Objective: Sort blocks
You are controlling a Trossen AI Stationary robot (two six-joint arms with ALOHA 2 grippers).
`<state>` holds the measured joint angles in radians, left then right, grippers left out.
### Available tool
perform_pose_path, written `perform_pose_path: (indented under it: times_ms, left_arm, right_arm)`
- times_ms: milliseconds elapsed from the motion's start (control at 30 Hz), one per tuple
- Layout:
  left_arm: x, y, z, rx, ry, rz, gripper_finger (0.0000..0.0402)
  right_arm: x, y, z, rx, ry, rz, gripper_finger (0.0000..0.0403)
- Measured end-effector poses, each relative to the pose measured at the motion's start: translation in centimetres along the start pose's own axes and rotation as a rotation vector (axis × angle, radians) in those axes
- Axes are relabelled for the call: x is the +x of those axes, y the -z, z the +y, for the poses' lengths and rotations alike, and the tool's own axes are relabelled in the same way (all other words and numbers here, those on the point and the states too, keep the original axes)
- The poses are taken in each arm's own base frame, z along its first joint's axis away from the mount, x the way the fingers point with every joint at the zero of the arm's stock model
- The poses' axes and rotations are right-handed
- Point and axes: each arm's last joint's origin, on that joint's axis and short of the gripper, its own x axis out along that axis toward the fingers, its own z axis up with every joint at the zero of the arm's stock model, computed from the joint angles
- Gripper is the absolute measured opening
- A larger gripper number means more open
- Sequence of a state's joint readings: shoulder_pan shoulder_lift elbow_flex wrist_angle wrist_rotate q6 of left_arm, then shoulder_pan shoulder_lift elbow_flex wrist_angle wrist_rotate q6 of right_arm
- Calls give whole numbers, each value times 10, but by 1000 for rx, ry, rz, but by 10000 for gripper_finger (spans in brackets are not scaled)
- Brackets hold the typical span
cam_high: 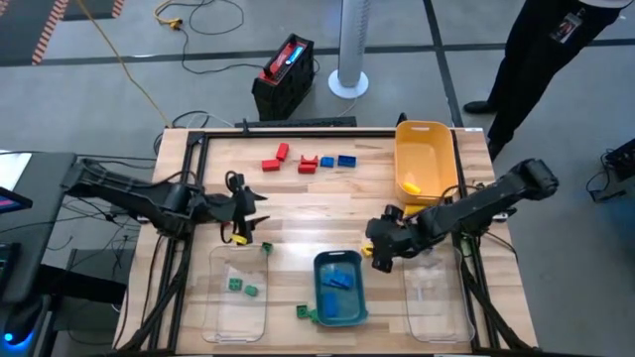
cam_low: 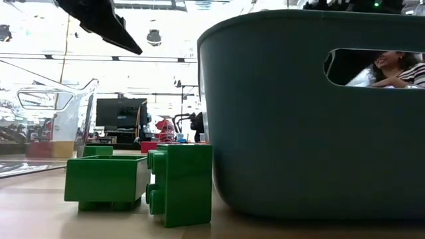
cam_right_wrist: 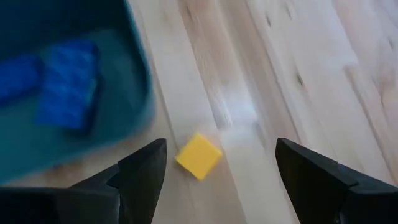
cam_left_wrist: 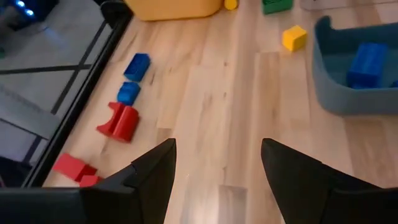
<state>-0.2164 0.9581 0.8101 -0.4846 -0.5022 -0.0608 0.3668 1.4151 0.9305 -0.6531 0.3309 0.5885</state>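
Red blocks (cam_high: 283, 152) and blue blocks (cam_high: 337, 161) lie in a row near the table's far edge. A yellow block (cam_right_wrist: 199, 155) lies on the wood beside the teal bin (cam_high: 340, 288), which holds blue blocks (cam_right_wrist: 65, 84). My right gripper (cam_high: 381, 254) hangs open over the yellow block, one finger on either side, not touching it. My left gripper (cam_high: 250, 216) is open at the table's left middle, with nothing between its fingers (cam_left_wrist: 155, 168). Two green blocks (cam_high: 244, 289) lie in the left clear bin (cam_high: 238, 293). Two more green blocks (cam_low: 143, 182) rest on the table by the teal bin.
A yellow bin (cam_high: 427, 159) with a yellow block inside stands at the far right. A second clear bin (cam_high: 437, 297) sits at the near right. Another green block (cam_high: 266, 247) lies near the left clear bin. Bare wood spreads across the table's middle. A person stands beyond the far right corner.
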Motion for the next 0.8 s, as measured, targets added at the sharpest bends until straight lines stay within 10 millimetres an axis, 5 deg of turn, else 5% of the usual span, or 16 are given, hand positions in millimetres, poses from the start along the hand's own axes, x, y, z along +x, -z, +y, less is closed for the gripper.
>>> perform_pose_path:
  times_ms: [433, 800]
  left_arm:
    - [-1, -1, 4, 51, -12, -13, 229]
    - [-1, -1, 4, 50, -11, -8, 229]
  right_arm:
    - [44, -6, 41, -446, 27, 262, 314]
    - [75, -8, 30, -542, 35, 391, 314]
